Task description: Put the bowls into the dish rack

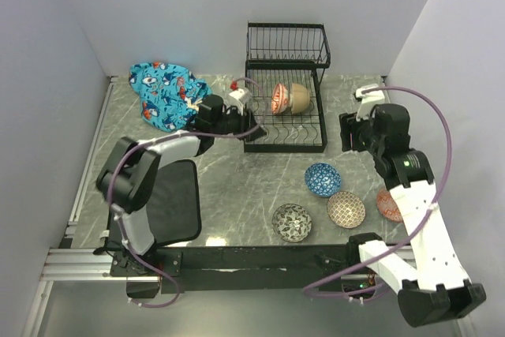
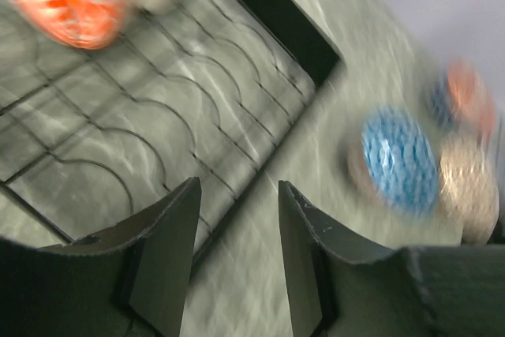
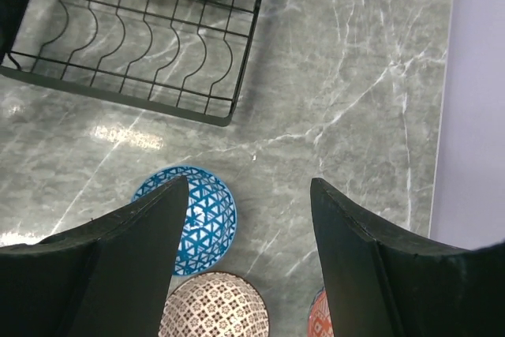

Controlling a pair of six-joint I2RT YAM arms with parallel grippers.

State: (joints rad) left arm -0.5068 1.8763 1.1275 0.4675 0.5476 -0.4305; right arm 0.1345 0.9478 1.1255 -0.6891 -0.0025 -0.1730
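The dish rack is black wire in two tiers and stands at the far middle of the grey marble table. Two bowls stand on edge in its lower slots, touching each other: the red-orange flowered bowl on the left and the plain cream bowl on the right. Four more bowls sit upright on the table in front of the rack, towards the right. These are the blue bowl, the brown dotted bowl just beside it, the black-and-white bowl nearest the arm bases, and the salmon-orange bowl, partly hidden behind the right arm. A blue patterned cloth lies at the far left, and a black mat lies under the left arm. The left arm bends forward, and the left gripper hangs at the rack's front left corner, released, with nothing between its fingers; its own view is blurred. The right arm reaches far forward, and the right gripper hovers right of the rack, above the blue bowl's edge, spread wide and empty
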